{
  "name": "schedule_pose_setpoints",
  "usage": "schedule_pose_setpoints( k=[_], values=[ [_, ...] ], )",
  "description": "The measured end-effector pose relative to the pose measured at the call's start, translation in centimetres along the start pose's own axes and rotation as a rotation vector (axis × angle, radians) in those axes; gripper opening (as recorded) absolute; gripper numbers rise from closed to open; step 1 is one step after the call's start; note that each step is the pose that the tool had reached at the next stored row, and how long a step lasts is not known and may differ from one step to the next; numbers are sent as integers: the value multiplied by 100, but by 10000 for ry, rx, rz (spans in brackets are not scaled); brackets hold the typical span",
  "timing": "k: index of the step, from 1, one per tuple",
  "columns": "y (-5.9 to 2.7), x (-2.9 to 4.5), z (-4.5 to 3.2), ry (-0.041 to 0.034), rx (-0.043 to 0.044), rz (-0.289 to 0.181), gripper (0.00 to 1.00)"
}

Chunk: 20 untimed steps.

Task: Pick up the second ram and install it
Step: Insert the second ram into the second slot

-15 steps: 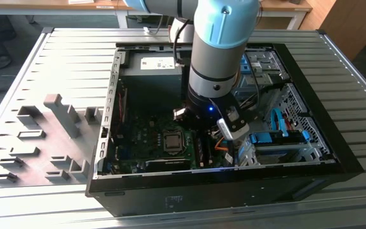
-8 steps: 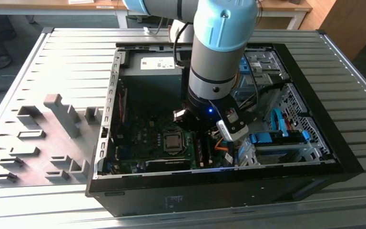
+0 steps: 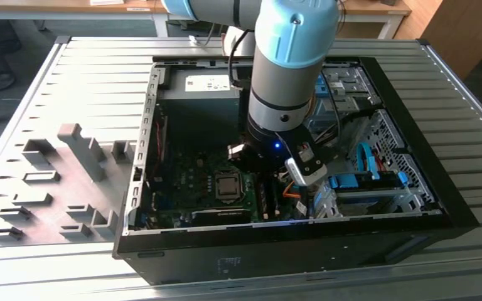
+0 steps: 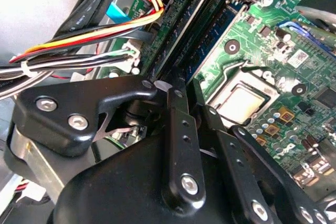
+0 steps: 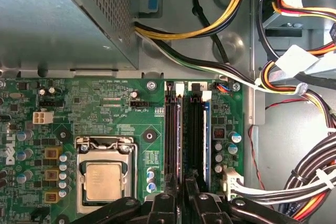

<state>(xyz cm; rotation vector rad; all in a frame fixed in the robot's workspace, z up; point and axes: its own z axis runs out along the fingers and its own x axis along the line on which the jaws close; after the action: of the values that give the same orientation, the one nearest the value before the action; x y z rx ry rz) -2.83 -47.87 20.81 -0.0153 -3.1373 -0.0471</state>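
My gripper reaches down inside the open computer case, onto the memory slots beside the processor socket. In the second wrist view the two black fingers stand close together. The second ram, a thin blue-green board with dark chips, runs on from between them along a black slot. In the first wrist view the gripper sits over the two long slots, with the ram's blue edge along the slot nearer the cables. The gripper is part open at the board, which stands upright in line with the slot.
Bundles of coloured and black cables lie close beside the slots. The grey power supply box stands just past the motherboard. Blue drive-bay parts fill the exterior view's right of the case. Grey fixture blocks stand on the slatted table.
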Motion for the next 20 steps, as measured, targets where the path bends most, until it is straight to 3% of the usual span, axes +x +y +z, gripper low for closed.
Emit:
schedule_pose_setpoints(
  k=[9,11,20],
  values=[
    [55,2,-367,-1,-2,0,20],
    [87,3,-444,-1,-1,0,11],
    [92,3,-469,-1,-3,0,11]
  ],
)
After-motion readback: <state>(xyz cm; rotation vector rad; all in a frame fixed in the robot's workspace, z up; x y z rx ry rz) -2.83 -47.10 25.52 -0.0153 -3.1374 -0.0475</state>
